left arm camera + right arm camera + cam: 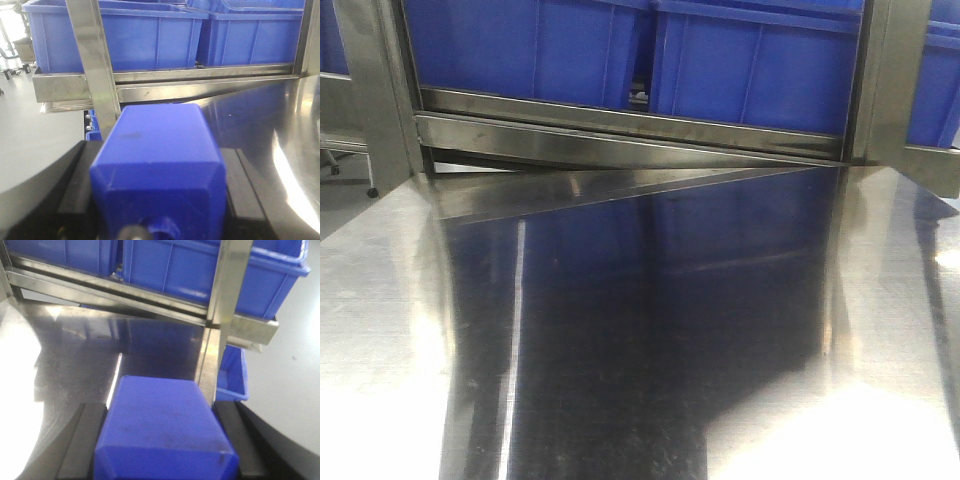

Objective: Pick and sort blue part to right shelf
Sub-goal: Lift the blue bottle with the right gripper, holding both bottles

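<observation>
Blue part (159, 150) clamped in left tool (160, 200), another (160, 410) in right tool (160, 445); shelf rail (620, 135) ahead.

Of the left gripper (160, 147), two flat matte black fingers (77, 200) are seen, shaped as long straight bars that run toward the steel rack (165, 82). Outside them, farther from the rack, a smooth black housing (40, 210) with a curved edge is shown. At the edge farthest from the rack a dark rounded part (132, 232) is glimpsed, too blurred to be named. The right gripper (159, 406) is built alike: black bar fingers (82, 445), squared off nearest the rack, are backed by a dark curved casing (280, 460).
</observation>
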